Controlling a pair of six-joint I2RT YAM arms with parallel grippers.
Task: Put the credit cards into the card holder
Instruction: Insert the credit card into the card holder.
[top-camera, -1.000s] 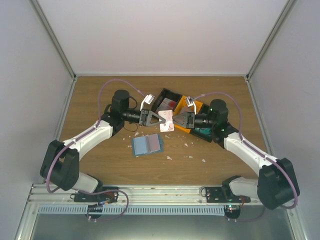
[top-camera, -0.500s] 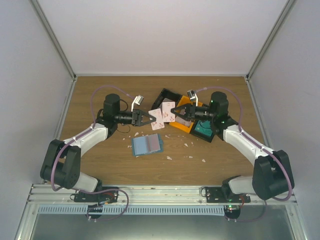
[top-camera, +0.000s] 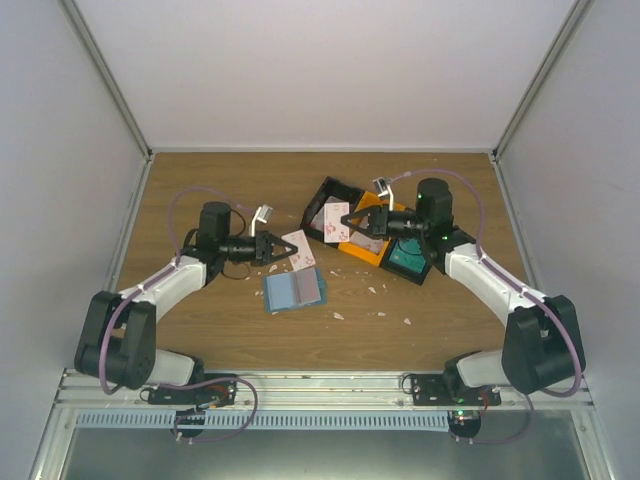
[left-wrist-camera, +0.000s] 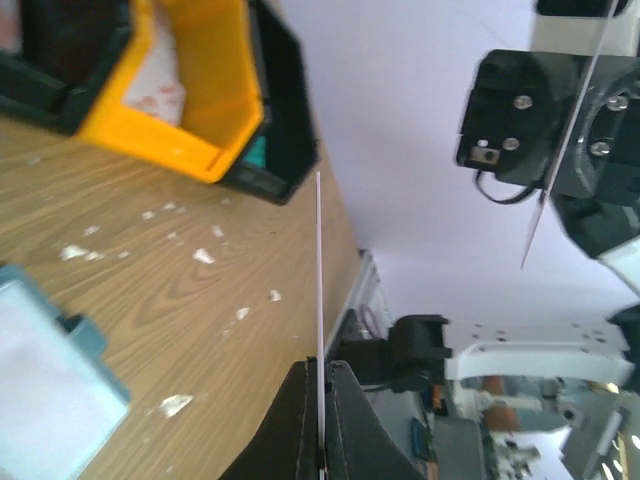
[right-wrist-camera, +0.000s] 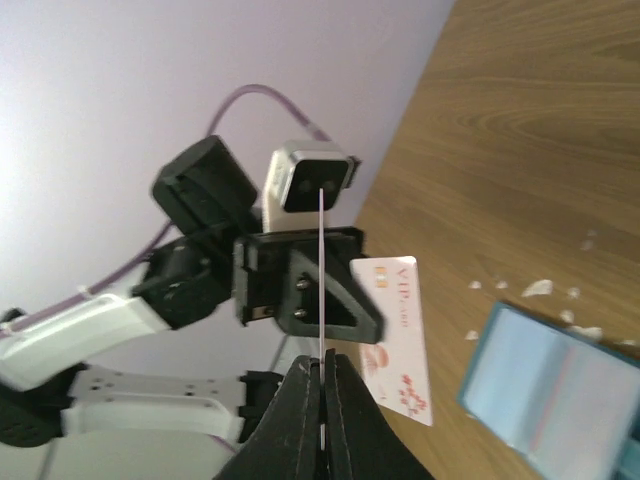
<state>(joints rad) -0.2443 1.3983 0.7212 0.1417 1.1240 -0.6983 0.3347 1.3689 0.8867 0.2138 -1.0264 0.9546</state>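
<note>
My left gripper (top-camera: 279, 248) is shut on a white credit card with red blotches (top-camera: 300, 249), held on edge just above and behind the blue card holder (top-camera: 295, 289). In the left wrist view the card (left-wrist-camera: 319, 270) shows edge-on between the closed fingers (left-wrist-camera: 300, 420), with the card holder (left-wrist-camera: 45, 365) at lower left. My right gripper (top-camera: 353, 222) is shut on a second white and red card (top-camera: 336, 222) over the tray. In the right wrist view that card (right-wrist-camera: 321, 280) is edge-on, with the left gripper's card (right-wrist-camera: 397, 330) and the holder (right-wrist-camera: 560, 385) beyond.
The black-and-orange tray (top-camera: 372, 243) stands at centre right, with more white cards (top-camera: 328, 207) at its left end and teal cards (top-camera: 408, 258) at its right end. White scraps (top-camera: 338, 316) lie scattered on the wood around the holder.
The two grippers, together at the table's middle a second ago, have drawn apart, each with one card. The left moved left and down near the holder; the right moved back over the tray.
</note>
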